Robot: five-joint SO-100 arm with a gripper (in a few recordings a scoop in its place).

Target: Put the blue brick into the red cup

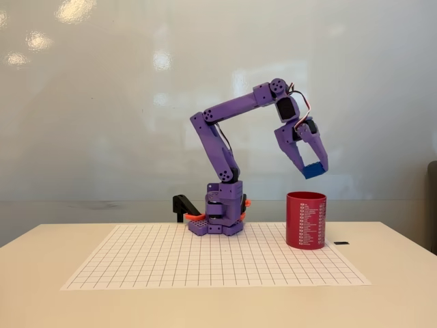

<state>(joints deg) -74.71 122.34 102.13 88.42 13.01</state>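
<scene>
Cream-coloured worktop [41, 273] fills the foreground of the fixed view, and a white sheet ruled with a fine square grid [205, 263] lies flat on it, reaching almost to the front edge. At the grid's right rear corner stands the red cup [306, 220], upright, open mouth up, with columns of small white print down its side. Just to the right of the cup a small dark flat object [341, 242] rests on the bare worktop; what it is cannot be made out. Further back, at the grid's rear edge, the purple arm [222, 143] rises from its base [222, 215], with a black clamp [184, 206] and an orange part beside the base on the left. The arm leans up and right, then bends down at the wrist. Its end effector [313, 167] hangs in the air above the cup, tilted, its two purple fingers closed on the blue brick [314, 170]. The brick is held at the fingertips, clear of the cup's rim and roughly over the mouth, slightly toward its right side. Behind everything is a pale, glossy wall [102, 102] with soft reflections of ceiling lights.
</scene>
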